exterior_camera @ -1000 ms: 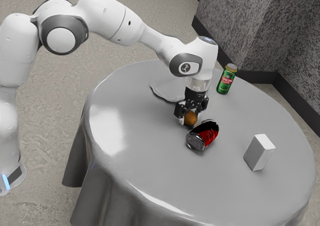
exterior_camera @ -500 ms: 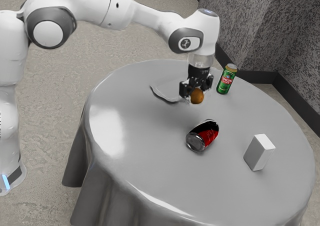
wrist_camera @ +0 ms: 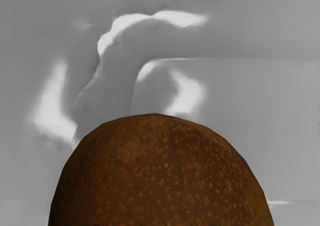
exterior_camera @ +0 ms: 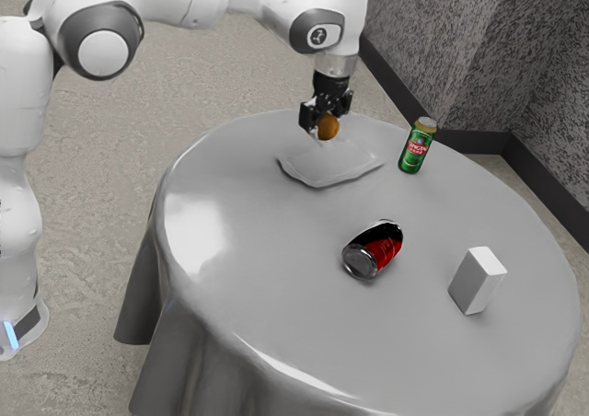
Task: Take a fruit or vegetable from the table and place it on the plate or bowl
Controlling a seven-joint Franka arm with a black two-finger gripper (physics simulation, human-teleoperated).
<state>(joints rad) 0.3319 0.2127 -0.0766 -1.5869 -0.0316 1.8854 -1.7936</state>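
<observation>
Exterior view, change: 1 s ago the jaws stood low, with the fruit [exterior_camera: 328, 127] at the worktop [exterior_camera: 248, 250] just beside the red can [exterior_camera: 374, 248]. Now they have risen and moved toward the exterior view's left and the far side, with the fruit well clear of the worktop.
Cans and box: unmoved since then.
Jaws: narrow, clamped on the brown fruit from 2 sides and pointing down.
Fruit: held in the air between the 2 black fingers, its lower half showing below them. It hangs over the far part of the plate [exterior_camera: 354, 166] and does not touch it.
Wrist view: the speckled brown fruit [wrist_camera: 160, 176] sits large just under the hand, with grey surface and bright glints beyond it.
Plate: flat and grey, on the far half of the worktop.
Worktop: round, draped in a glossy grey cloth that hangs in folds.
Other things: a green can [exterior_camera: 417, 146] upright near the plate, the red can on its side near the middle, and a white box [exterior_camera: 477, 280] at the exterior view's right.
Room: beige speckled floor [exterior_camera: 110, 204], dark speckled wall [exterior_camera: 460, 39] with a black skirting.
</observation>
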